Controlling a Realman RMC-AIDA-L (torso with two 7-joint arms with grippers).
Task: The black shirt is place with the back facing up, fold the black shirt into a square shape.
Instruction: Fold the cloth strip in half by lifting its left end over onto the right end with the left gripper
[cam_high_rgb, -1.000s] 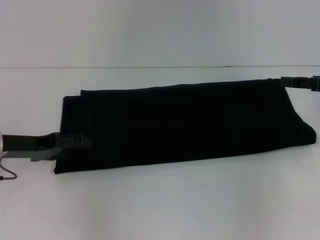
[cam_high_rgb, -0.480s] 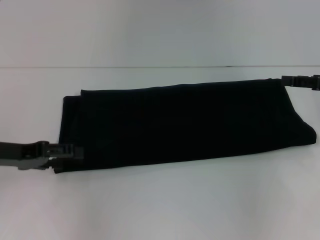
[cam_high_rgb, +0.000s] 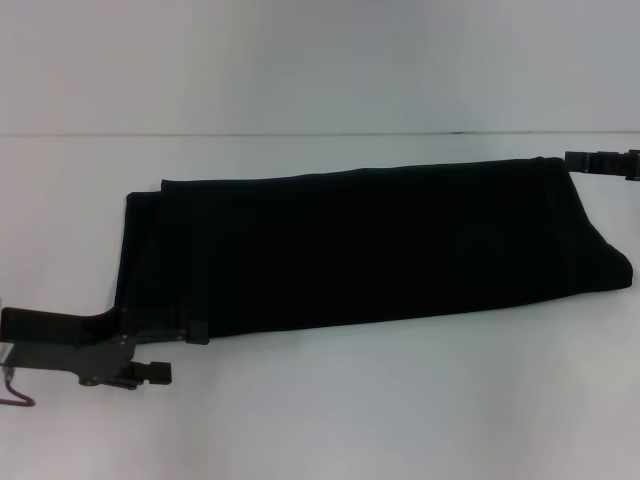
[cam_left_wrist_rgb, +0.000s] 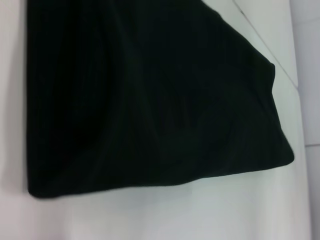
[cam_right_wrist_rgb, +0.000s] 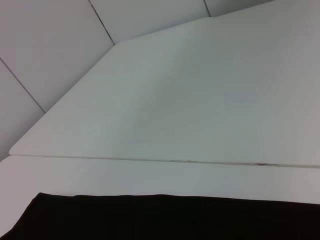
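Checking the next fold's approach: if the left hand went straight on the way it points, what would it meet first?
Probably the black shirt: the left hand points at its near left corner, one finger already at the hem. Depth is unclear.

We see a bare test room, lab-like: a wide plain white tabletop (cam_high_rgb: 330, 410) meets a blank pale panelled wall (cam_right_wrist_rgb: 45, 45) just behind it, thin dark seams crossing the wall panels beyond the table's far edge.
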